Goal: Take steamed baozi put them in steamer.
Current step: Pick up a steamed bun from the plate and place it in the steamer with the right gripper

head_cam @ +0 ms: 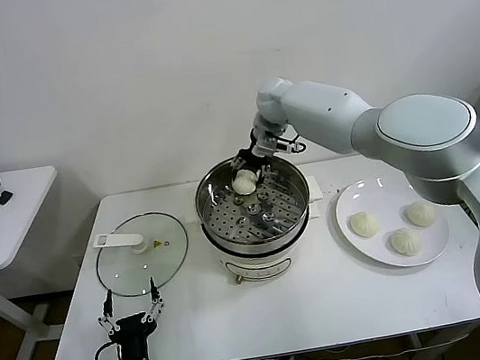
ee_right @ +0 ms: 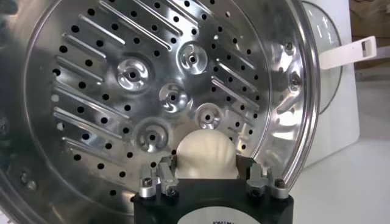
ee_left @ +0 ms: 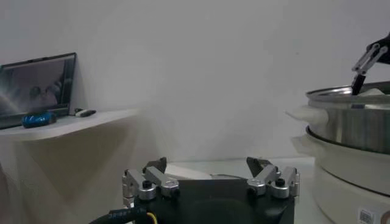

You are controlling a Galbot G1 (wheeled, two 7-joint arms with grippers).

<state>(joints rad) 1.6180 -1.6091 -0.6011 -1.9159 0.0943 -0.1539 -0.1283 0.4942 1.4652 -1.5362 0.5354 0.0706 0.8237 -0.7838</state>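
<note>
My right gripper (head_cam: 247, 175) is opening to release a cream-white baozi (head_cam: 244, 181) just inside the far rim of the steamer (head_cam: 220, 229), above the perforated tray. In the right wrist view the baozi (ee_right: 206, 155) sits between the fingers (ee_right: 166, 167), over the tray (ee_right: 122, 91). Three more baozi (head_cam: 364, 224) (head_cam: 421, 213) (head_cam: 406, 241) lie on the white plate (head_cam: 346, 213) to the right of the steamer. My left gripper (head_cam: 130, 306) is open and empty, parked at the table's front left edge; it also shows in the left wrist view (ee_left: 210, 173).
The flat glass lid (head_cam: 134, 261) with a white handle lies left of the steamer. A white side table (head_cam: 17, 215) with a blue mouse stands farther left. The steamer's steel side (ee_left: 353, 122) shows in the left wrist view. A wall is behind the table.
</note>
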